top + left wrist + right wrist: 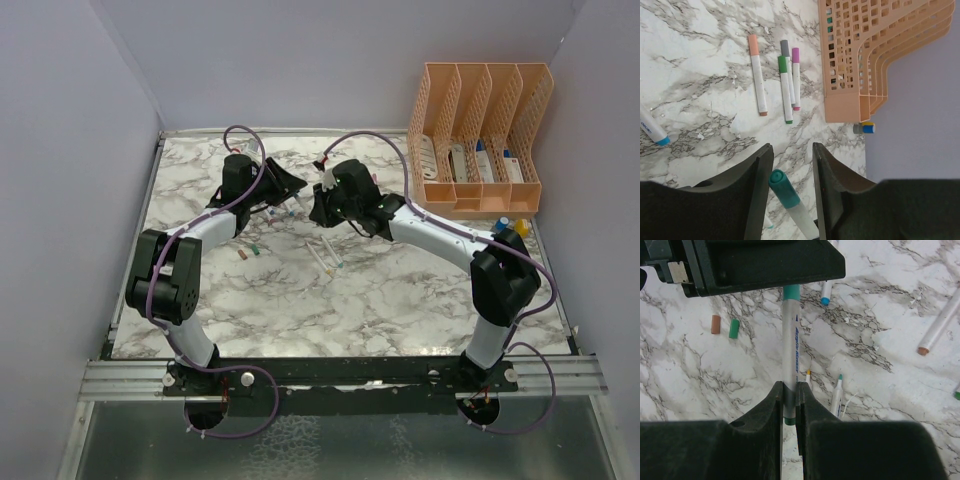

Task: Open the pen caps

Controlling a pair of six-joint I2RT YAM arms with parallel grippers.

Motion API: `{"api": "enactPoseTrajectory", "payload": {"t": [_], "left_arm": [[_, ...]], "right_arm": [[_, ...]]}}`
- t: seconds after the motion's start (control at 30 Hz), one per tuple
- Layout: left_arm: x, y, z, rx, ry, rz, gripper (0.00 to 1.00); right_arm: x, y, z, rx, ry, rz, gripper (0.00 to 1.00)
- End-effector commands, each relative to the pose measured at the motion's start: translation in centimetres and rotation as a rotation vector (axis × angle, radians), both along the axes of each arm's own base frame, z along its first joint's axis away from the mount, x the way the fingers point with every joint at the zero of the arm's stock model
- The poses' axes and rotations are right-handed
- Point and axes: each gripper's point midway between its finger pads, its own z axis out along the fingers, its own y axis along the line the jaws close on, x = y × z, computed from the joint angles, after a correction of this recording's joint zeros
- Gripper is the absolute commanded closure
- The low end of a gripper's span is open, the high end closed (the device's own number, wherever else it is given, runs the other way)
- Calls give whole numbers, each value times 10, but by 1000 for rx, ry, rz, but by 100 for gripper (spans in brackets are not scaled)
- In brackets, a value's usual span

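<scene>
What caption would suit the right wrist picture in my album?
Right tool clamps a white pen while the left tool flanks its teal cap, above a marble table.

Your left arm point(205, 232) and right arm point(435, 232): white links, chunky black joints, a purple cable point(243, 132) looping off each. The left gripper point(792, 150) and right gripper point(790, 386) show you matte black wedge fingers point(757, 185).

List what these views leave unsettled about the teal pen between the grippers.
Left wrist: whether the left gripper touches the teal cap is unclear; the bottom edge cuts the teal pen.
Right wrist: the left gripper's body hides the cap of the pen the right gripper holds.
Top: the arms hide part of that pen.
</scene>
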Motion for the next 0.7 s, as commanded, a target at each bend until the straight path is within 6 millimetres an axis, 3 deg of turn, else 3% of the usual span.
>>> {"api": "enactPoseTrajectory", "payload": {"t": [0.0, 0.17, 0.27, 0.33, 0.43, 0.6, 0.67], "left_arm": [[1, -3, 6, -11, -33, -7, 62], [-1, -4, 5, -18, -35, -14, 71], [-2, -5, 5, -21, -34, -20, 84], [-3, -5, 5, -24, -35, -23, 98], [-4, -5, 5, -26, -34, -25, 100], [-6, -5, 10, -29, -42, -27, 100], [-7, -5, 9, -30, -40, -31, 100]], "right_arm": [[-3, 7, 29, 67, -46, 17, 99], [-2, 7, 32, 72, -54, 13, 99], [-2, 7, 32, 74, -54, 12, 99], [-2, 7, 33, 74, -55, 11, 99], [-2, 7, 35, 77, -58, 10, 96], [0, 7, 35, 70, -60, 4, 50], [1, 6, 33, 62, -58, 0, 39]]}}
